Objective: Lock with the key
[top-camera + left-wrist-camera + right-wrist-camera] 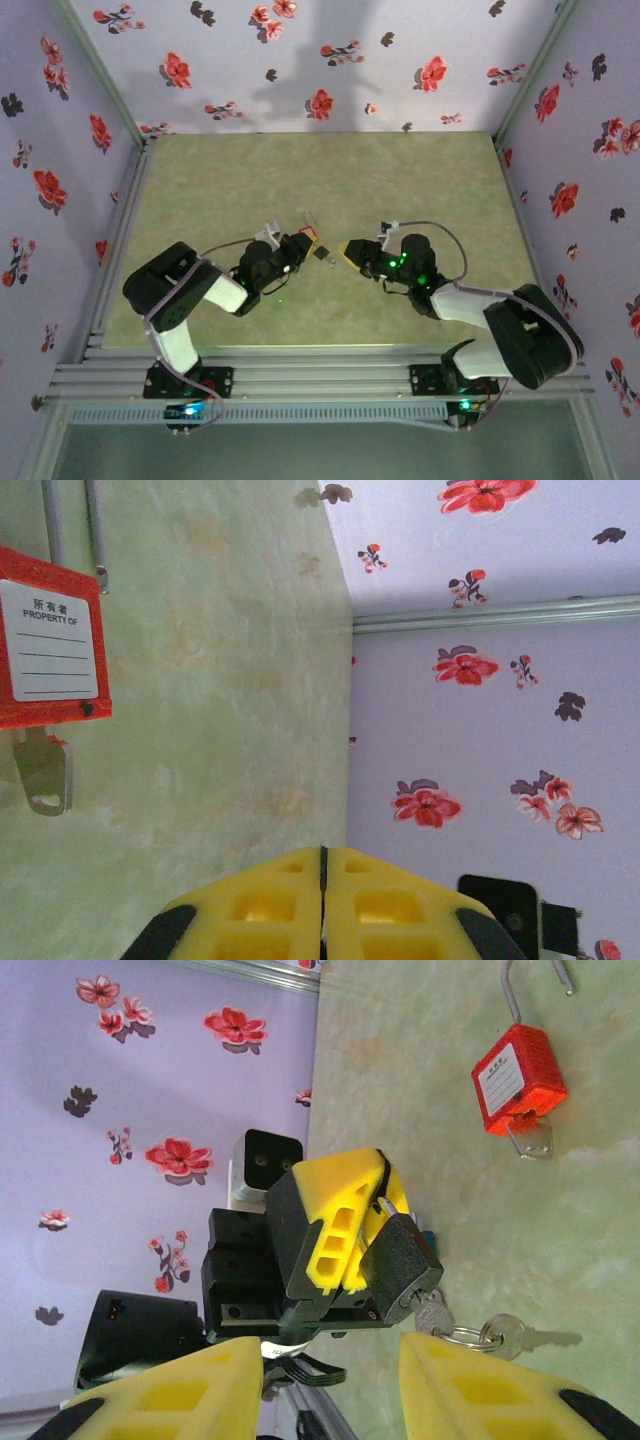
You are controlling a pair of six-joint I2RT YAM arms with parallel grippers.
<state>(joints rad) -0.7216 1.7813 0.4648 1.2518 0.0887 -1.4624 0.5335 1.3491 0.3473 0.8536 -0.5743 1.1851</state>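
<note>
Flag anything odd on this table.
The red padlock lies flat with its shackle open and a key stuck in its base. The black padlock is pinched in the left fingers, keys hanging off it.

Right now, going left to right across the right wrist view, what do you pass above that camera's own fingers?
Flowered wall → left gripper, shut → black padlock, its keys hanging at those fingertips → red padlock, shackle open.
</note>
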